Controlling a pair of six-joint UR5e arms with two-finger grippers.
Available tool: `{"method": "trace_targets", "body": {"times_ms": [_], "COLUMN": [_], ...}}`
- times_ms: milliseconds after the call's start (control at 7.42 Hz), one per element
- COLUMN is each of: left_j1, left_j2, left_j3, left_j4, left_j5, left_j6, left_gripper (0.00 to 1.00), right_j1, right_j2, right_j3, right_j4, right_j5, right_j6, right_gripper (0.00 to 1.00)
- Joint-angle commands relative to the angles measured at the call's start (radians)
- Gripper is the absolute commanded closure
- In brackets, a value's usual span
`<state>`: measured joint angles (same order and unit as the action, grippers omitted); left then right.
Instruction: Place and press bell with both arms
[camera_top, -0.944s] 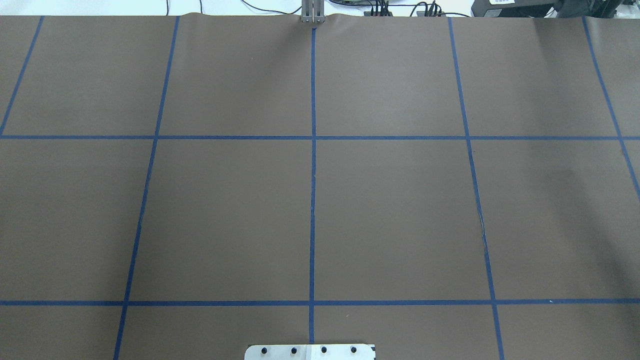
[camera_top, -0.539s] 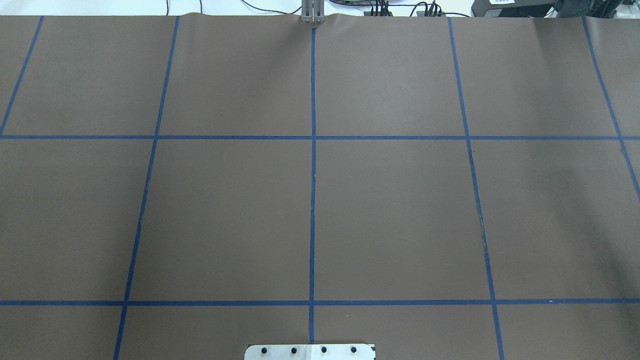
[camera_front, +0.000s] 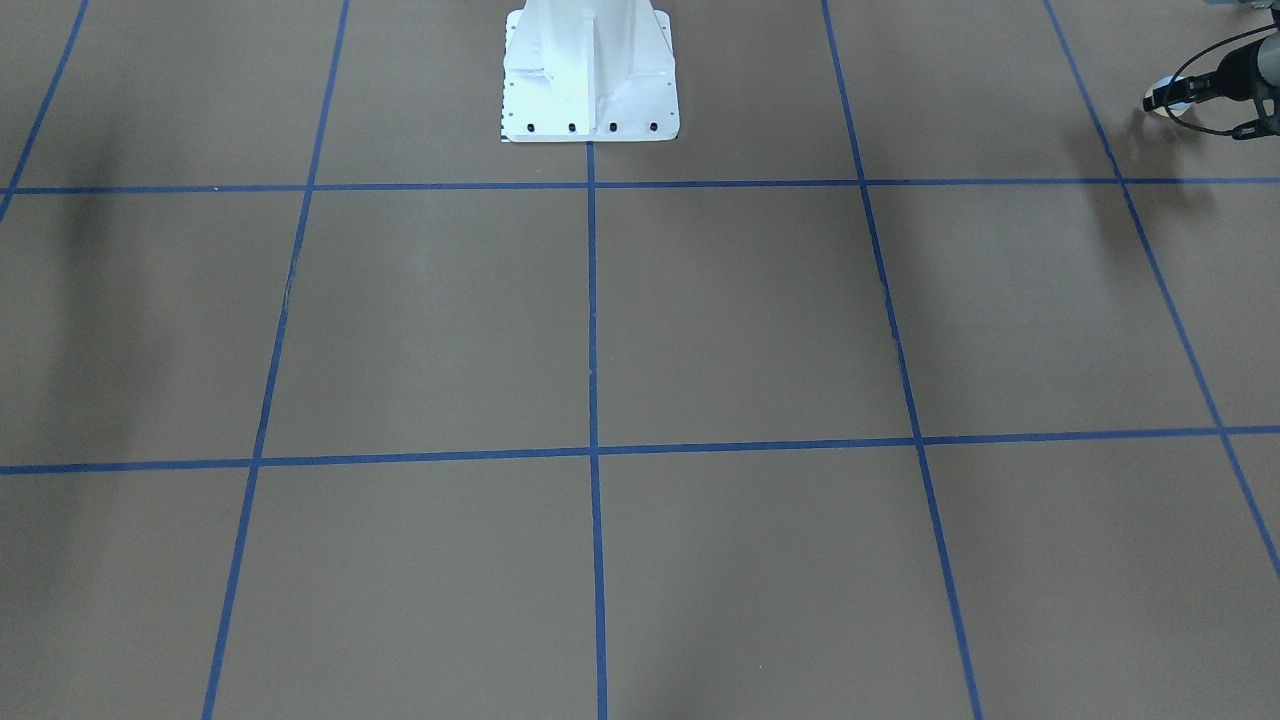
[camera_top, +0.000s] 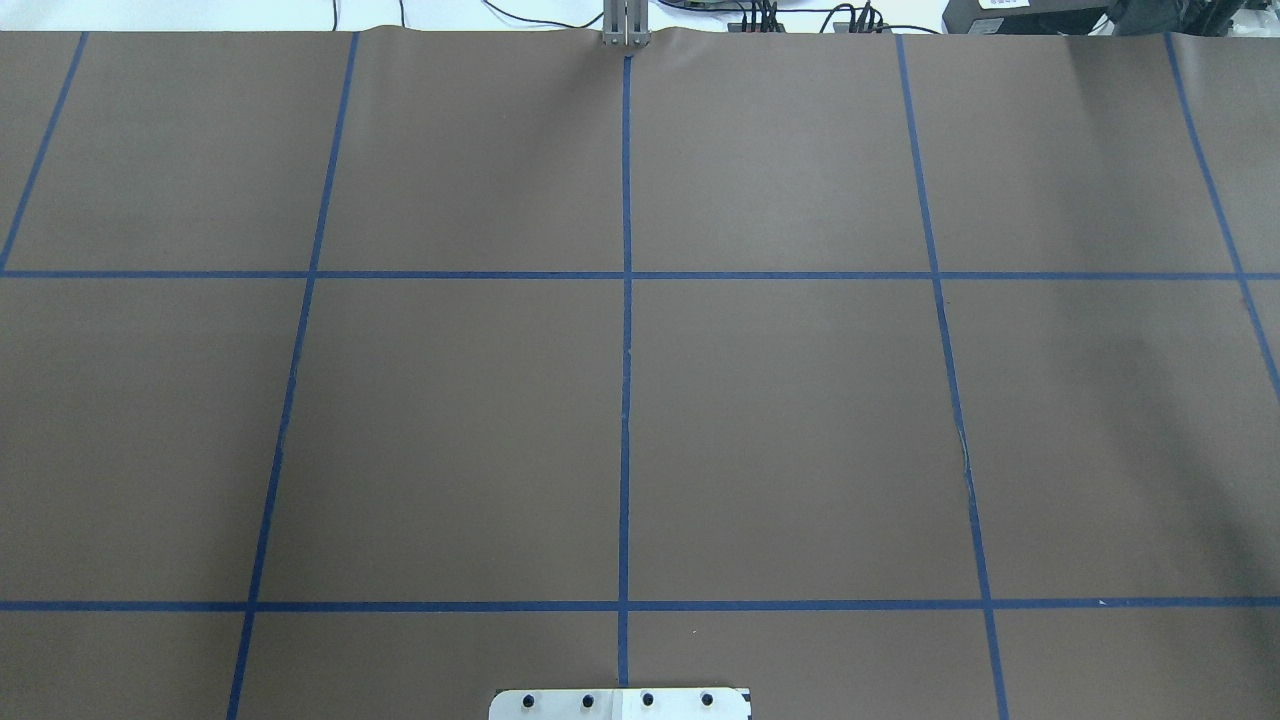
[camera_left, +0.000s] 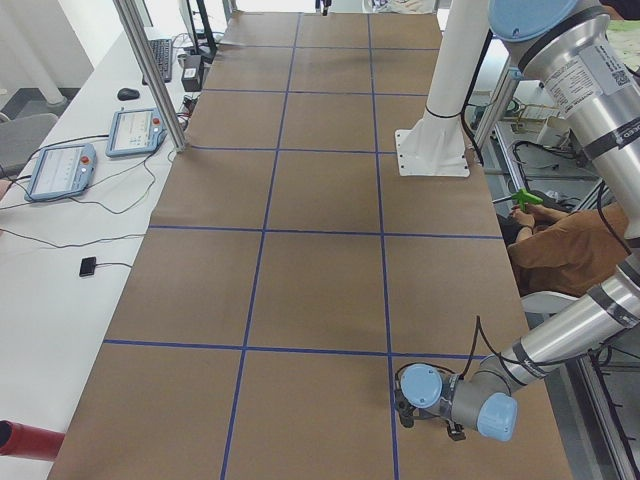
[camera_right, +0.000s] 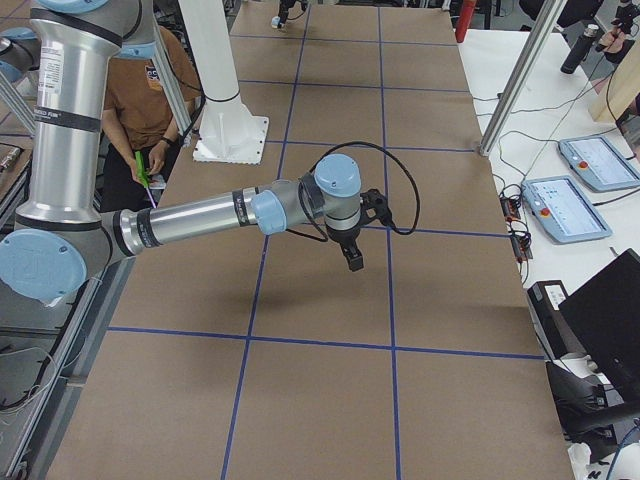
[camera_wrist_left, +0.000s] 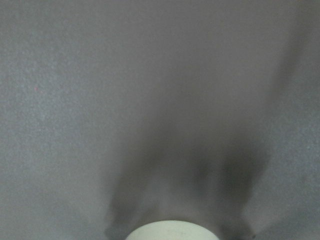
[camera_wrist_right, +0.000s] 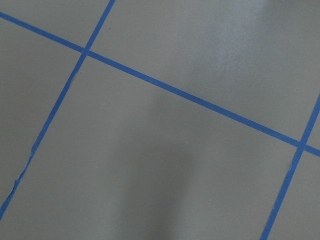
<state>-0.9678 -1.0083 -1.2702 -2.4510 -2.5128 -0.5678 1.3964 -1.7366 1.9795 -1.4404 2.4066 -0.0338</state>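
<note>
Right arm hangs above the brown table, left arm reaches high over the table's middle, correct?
No. The left arm is down low near the table's end, as the exterior left view shows. The right arm does hang above the table.

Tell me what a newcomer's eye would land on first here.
The brown table mat with its blue tape grid fills most views, with the white bolted pedestal at the robot's edge. The silver-grey right arm stretches out above it, black right gripper pointing down; the left arm reaches low near the mat's end.
</note>
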Motion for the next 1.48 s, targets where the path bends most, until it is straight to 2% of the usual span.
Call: {"method": "trace_targets", "body": {"times_ms": [0, 270, 539, 674, 944, 1213, 1348], "left_j1": [0.001, 0.001, 0.003, 0.003, 0.024, 0.111, 0.126], "left_j2": [0.005, 0.022, 0.056, 0.075, 0.074, 0.027, 0.001], "left_j3": [0.000, 0.000, 0.000, -0.001, -0.029, -0.156, -0.197], "left_j4": [-0.008, -0.026, -0.098, -0.139, -0.247, -0.241, -0.237], "left_j5": [-0.004, -0.007, -0.029, -0.064, -0.101, -0.104, -0.118], "left_j6": [0.000, 0.000, -0.015, -0.017, -0.192, -0.398, -0.420], "left_gripper": [0.18, 0.60, 0.93, 1.00, 1.00, 1.00, 1.00], "right_j1": [0.000, 0.001, 0.000, 0.001, 0.001, 0.001, 0.000], "right_j2": [-0.004, -0.012, -0.018, -0.018, -0.020, -0.020, -0.020], "right_j3": [0.007, 0.019, 0.036, 0.044, 0.048, 0.047, 0.045], "right_j4": [0.000, 0.000, 0.000, -0.002, -0.002, -0.002, -0.002], "right_j5": [0.000, 0.002, 0.003, 0.003, 0.006, 0.005, 0.006], "right_j6": [0.000, 0.002, 0.002, 0.002, 0.003, 0.006, 0.006], "right_gripper": [0.00, 0.00, 0.00, 0.00, 0.00, 0.00, 0.00]}}
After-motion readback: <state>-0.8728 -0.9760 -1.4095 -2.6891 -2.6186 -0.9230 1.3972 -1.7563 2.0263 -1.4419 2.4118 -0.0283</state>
